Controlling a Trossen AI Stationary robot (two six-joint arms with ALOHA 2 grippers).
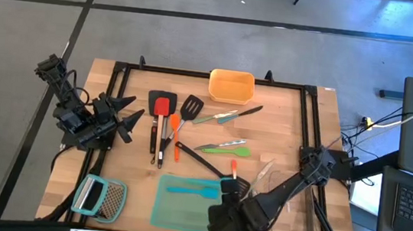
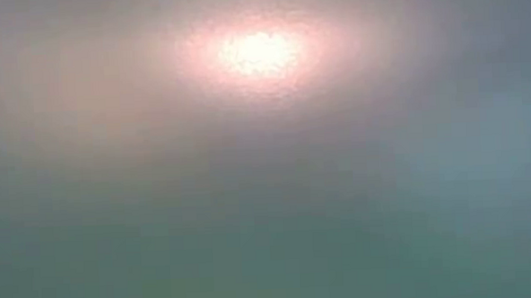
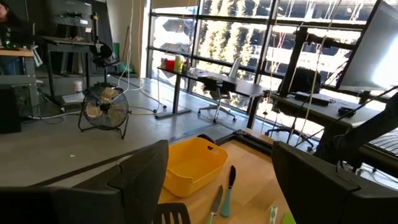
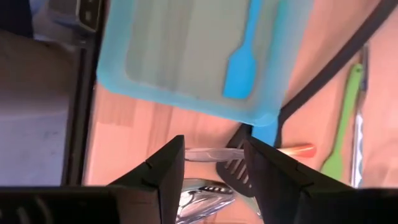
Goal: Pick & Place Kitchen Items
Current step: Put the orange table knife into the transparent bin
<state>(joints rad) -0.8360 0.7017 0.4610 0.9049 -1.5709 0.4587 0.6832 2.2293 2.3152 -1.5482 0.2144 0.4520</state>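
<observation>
One slim teal silicone spatula [image 1: 189, 190] already lies in our flat teal tray [image 1: 169, 215]; the other utensils [image 1: 165, 130] wait scattered mid-table. Our right gripper [image 4: 213, 163] hovers part-open, empty, beside the tray; left gripper [image 3: 217, 180] waits wide.

Pale wood-grain desk [image 1: 282, 131] with matt finish, glossy orange plastic bin [image 1: 231, 86], translucent teal plastic tray [image 1: 182, 205], perforated metal grater [image 1: 111, 200], shiny metal knives [image 1: 223, 144], matt black turners [image 1: 192, 108], matt dark plastic end effector fingers [image 4: 273, 171].
</observation>
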